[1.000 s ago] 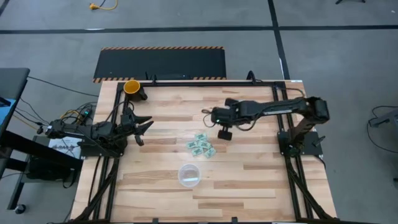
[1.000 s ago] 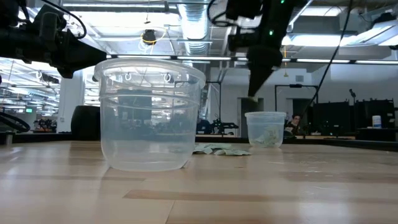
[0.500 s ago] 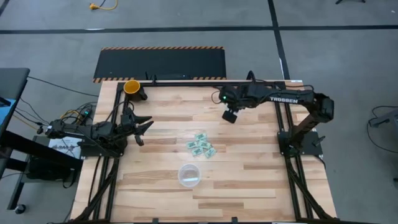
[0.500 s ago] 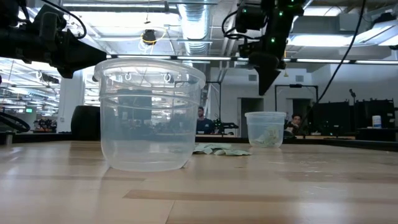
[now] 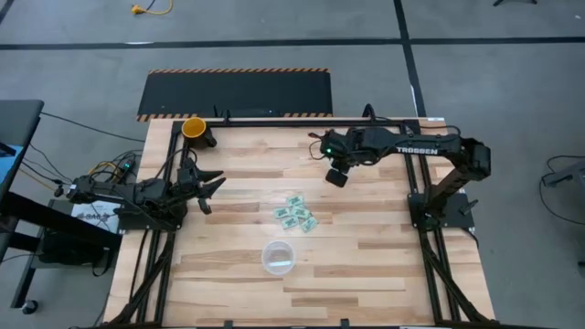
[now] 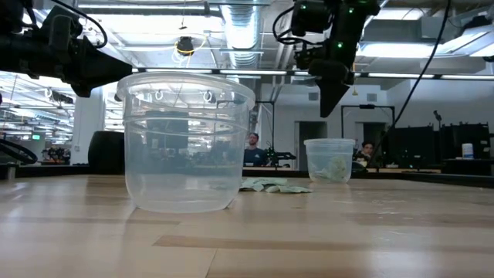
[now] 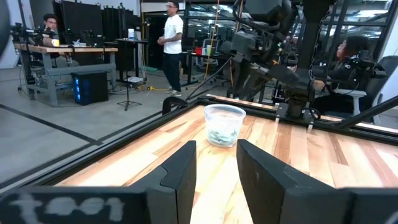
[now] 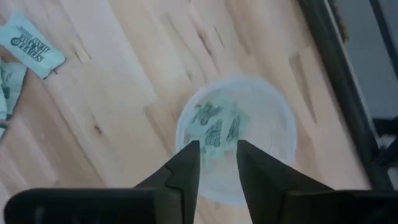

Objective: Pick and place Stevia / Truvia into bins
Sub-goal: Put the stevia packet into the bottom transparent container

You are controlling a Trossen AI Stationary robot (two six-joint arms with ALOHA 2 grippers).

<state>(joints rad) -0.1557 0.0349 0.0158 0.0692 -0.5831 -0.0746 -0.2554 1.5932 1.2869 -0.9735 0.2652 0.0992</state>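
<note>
Several green-and-white packets (image 5: 294, 215) lie loose on the middle of the table; they also show in the low view (image 6: 274, 185). One clear cup (image 5: 279, 257) stands empty near the front edge. The other clear cup (image 8: 236, 134) stands farther back with packets lying in its bottom, and it also shows in the low view (image 6: 330, 160). My right gripper (image 8: 217, 149) hangs above this cup, pointing down, fingers slightly apart and empty. My left gripper (image 5: 208, 187) waits open at the table's left side.
An orange-yellow cup (image 5: 194, 127) stands at the far left corner. The loose packets lie together in one pile. Black frame rails run along the table's edges (image 5: 274, 120). People stand in the room beyond the table (image 7: 171, 37).
My right gripper has gone from just beside the packet pile toward the table's far edge and up. It now hangs over the far cup. The left arm has kept still.
</note>
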